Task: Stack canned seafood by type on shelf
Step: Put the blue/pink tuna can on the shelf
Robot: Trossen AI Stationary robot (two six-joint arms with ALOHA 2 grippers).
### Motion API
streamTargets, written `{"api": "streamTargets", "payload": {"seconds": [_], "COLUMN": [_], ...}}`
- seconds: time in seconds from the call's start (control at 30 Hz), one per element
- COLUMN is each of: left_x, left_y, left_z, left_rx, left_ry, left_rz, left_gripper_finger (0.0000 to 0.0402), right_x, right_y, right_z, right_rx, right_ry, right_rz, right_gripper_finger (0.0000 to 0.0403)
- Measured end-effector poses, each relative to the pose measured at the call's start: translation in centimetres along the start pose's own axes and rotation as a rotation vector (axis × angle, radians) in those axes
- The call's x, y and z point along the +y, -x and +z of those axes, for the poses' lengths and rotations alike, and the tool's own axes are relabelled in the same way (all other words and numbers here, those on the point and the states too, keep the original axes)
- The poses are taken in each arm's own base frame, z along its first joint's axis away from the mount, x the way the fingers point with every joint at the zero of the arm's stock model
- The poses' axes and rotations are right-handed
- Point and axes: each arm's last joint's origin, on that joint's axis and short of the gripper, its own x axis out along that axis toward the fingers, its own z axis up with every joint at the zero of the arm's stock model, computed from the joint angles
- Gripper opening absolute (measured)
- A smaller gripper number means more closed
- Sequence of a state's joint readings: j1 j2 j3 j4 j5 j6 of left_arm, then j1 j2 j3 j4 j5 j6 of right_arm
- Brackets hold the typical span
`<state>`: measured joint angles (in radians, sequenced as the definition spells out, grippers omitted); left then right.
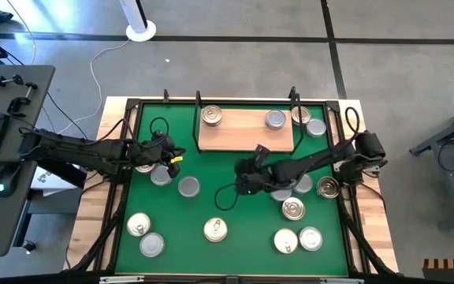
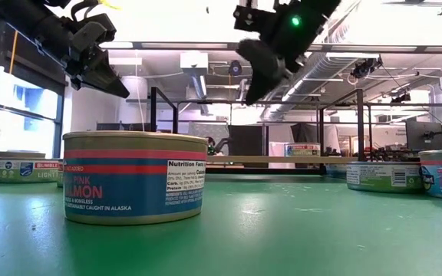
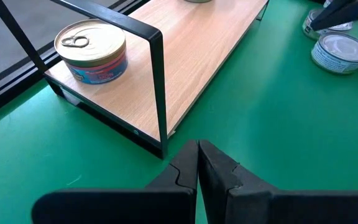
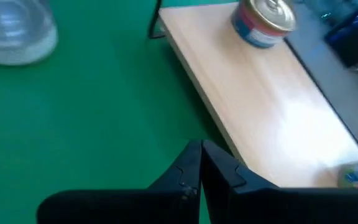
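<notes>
Here we see the left gripper (image 3: 197, 163) and right gripper (image 4: 201, 163) both pressed together, holding nothing, hovering over the green mat (image 1: 211, 205) just near of the shelf (image 1: 247, 130). Two tins sit on the shelf, a gold-lidded tin (image 1: 211, 117) at left and a silver-lidded tin (image 1: 275, 120) at right; bare board lies between.

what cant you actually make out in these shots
- Cans under the right arm in the high view: the arm hides their lids, so their type is unclear.
- Far cans on the green mat in the low view: the pink salmon can blocks those behind it.
- Shelf in the right wrist view: blurred, so the label of the can on it is unreadable, and another can is cut by the edge.
</notes>
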<state>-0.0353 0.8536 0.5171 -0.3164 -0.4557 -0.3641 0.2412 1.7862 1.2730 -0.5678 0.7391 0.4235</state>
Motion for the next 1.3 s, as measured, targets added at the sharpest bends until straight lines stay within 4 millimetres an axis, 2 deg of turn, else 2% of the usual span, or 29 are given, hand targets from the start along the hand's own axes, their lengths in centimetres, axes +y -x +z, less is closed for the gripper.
{"api": "streamTargets", "payload": {"seconds": [0.17, 0.3, 0.43, 0.57, 0.67, 0.87, 0.97, 1.07, 1.13, 1.2, 1.3], "left_x": [0.0, 0.0, 0.0, -0.1, -0.1, -0.1, -0.1, -0.1, -0.1, -0.1, -0.2], "left_y": [0.0, 0.0, 0.0, 0.0, 0.0, 0.0, 0.0, 0.0, 0.0, 0.0, 0.0], "left_z": [0.0, 0.0, 0.1, 0.3, 0.3, 0.4, 0.4, 0.3, 0.3, 0.3, 0.6], "left_rx": [0.0, 0.0, -0.012, -0.026, -0.027, -0.034, -0.032, -0.032, -0.031, -0.03, -0.053], "left_ry": [0.0, -0.001, -0.05, -0.203, -0.292, -0.305, -0.298, -0.299, -0.283, -0.238, -0.133], "left_rz": [0.0, 0.0, -0.001, -0.002, -0.002, -0.005, -0.003, -0.003, -0.003, -0.005, -0.013], "left_gripper_finger": [0.0, 0.0, 0.0, 0.0, 0.0, 0.0, 0.0, 0.0, 0.0, 0.0, 0.0], "right_x": [2.1, 4.1, 5.3, 5.7, 6.0, 5.5, 4.4, 3.3, 3.3, 4.1, 5.6], "right_y": [0.0, 0.6, 1.3, 1.8, 2.6, 6.2, 8.8, 11.8, 13.8, 15.2, 15.8], "right_z": [-2.1, -2.1, -2.2, -2.5, -1.8, 0.5, 1.8, 2.1, 1.3, -0.6, -4.0], "right_rx": [-0.05, -0.202, -0.359, -0.364, -0.322, -0.194, -0.094, -0.017, -0.015, -0.066, -0.146], "right_ry": [0.013, -0.058, -0.072, -0.025, 0.021, 0.145, 0.18, 0.178, 0.183, 0.177, 0.137], "right_rz": [0.116, 0.313, 0.48, 0.49, 0.481, 0.455, 0.42, 0.349, 0.291, 0.21, 0.145], "right_gripper_finger": [0.0, 0.0, 0.0, 0.0011, 0.0043, 0.0143, 0.0192, 0.0222, 0.0229, 0.0231, 0.0232]}}
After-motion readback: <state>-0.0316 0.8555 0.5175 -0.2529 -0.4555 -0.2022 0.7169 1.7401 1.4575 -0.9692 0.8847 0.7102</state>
